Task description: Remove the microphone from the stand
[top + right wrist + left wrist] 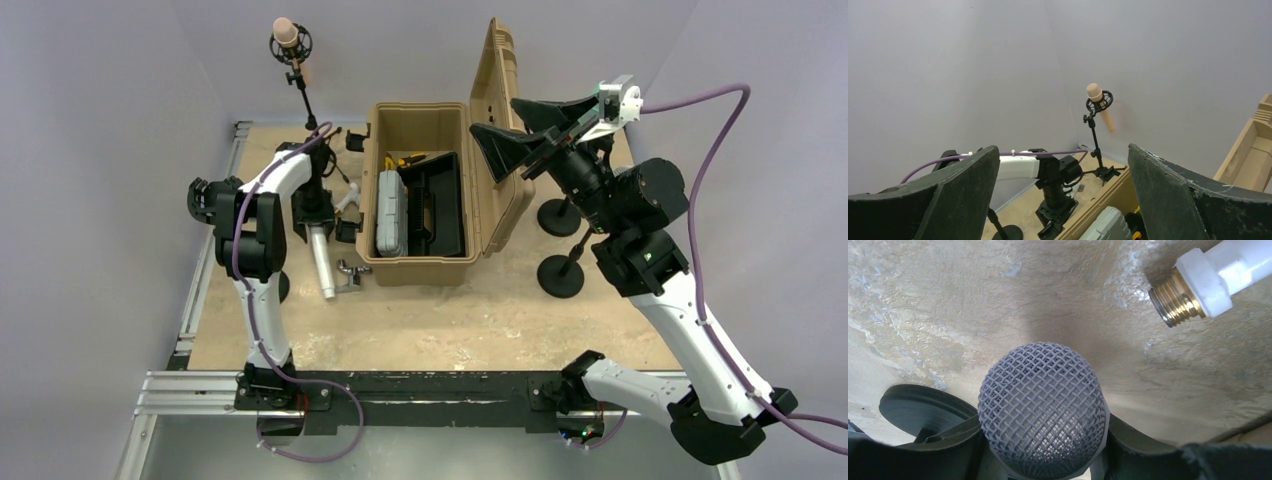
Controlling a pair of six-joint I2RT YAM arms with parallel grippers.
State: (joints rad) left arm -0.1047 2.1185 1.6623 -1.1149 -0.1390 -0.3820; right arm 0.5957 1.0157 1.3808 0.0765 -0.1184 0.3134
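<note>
Hidden or unclear: the left wrist view showed only the domed head of the grey microphone with a round wire-mesh head point(1043, 410); its body was cut off by the lower frame edge. In the top view the left gripper point(312, 215) covered that head. A pale cylindrical barrel point(322, 262) ran out from under it toward the near edge. The join was hidden, so I could not tell whether barrel and head were one piece, nor whether the barrel lay on the sandy-brown table top point(450, 320). A black round stand base point(918, 407) was half hidden behind one finger.

Left gripper: dark fingers point(1143, 450) pressed against both sides of the mesh head, closed on it, low over the table, left of the open tan plastic toolbox point(420, 130).

Orientation: dome faced the wrist camera, table behind it; long axis strongly foreshortened there.

Right gripper point(492, 114): raised beside the toolbox lid, jaws spread wide, holding nothing.

Far left corner: peach-coloured microphone point(286, 33) in a black ring mount on a thin black tripod stand point(305, 100), tilted, head uppermost.

A white plastic fitting with a brass thread point(1198, 285) lay near the mesh head, apart from it
</note>
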